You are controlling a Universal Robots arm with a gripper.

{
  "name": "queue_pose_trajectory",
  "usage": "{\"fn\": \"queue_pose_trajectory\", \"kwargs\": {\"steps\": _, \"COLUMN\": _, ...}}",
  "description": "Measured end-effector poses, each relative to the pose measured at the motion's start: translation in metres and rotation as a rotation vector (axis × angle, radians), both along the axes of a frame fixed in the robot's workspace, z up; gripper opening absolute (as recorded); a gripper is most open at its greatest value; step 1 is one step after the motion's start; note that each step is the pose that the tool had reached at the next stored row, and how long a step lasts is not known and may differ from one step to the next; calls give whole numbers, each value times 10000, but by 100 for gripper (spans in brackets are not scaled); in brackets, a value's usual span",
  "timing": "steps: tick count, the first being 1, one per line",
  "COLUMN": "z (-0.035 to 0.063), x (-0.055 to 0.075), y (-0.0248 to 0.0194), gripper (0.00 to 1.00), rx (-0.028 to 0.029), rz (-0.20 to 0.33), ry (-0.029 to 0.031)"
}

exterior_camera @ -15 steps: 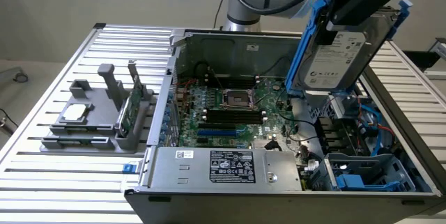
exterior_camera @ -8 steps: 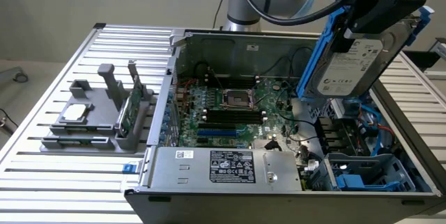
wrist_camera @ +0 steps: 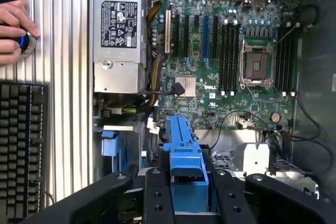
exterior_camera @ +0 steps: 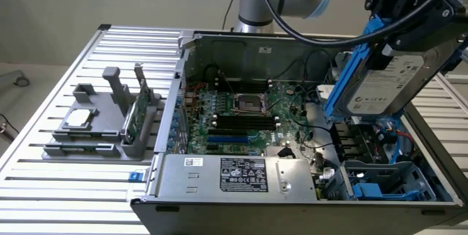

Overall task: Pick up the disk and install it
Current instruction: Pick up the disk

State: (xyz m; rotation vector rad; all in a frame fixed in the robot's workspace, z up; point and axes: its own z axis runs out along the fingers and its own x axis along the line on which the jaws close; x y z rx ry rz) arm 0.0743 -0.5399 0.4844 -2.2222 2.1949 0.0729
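The disk [exterior_camera: 386, 88], a silver-grey drive with a white label and blue rails, hangs tilted above the open computer case [exterior_camera: 241, 46] at the exterior view's right. My gripper [exterior_camera: 406, 42] is shut on its upper end. In the wrist view, the disk's blue rail [wrist_camera: 182, 148] runs out from between the two black fingers [wrist_camera: 157, 198] of my gripper [wrist_camera: 190, 195], over the motherboard [wrist_camera: 231, 51]. Below the disk in the exterior view are the case's blue drive bays [exterior_camera: 380, 183].
A grey fixture [exterior_camera: 95, 131] on the slatted table at the exterior view's left holds a small silver chip [exterior_camera: 79, 117] and an upright green card [exterior_camera: 135, 112]. The power supply [exterior_camera: 238, 176] fills the case's near corner. The wrist view takes in a person's hand [wrist_camera: 13, 30] and a black keyboard [wrist_camera: 21, 148].
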Motion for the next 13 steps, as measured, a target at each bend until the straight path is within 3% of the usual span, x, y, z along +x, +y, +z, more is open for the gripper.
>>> {"fn": "queue_pose_trajectory", "kwargs": {"steps": 5, "z": 0, "x": 105, "y": -150, "gripper": 33, "rx": 1, "rz": 1, "ry": 0}}
{"fn": "queue_pose_trajectory", "kwargs": {"steps": 13, "z": 33, "x": 315, "y": -350, "gripper": 33, "rx": 1, "rz": 0, "ry": 0}}
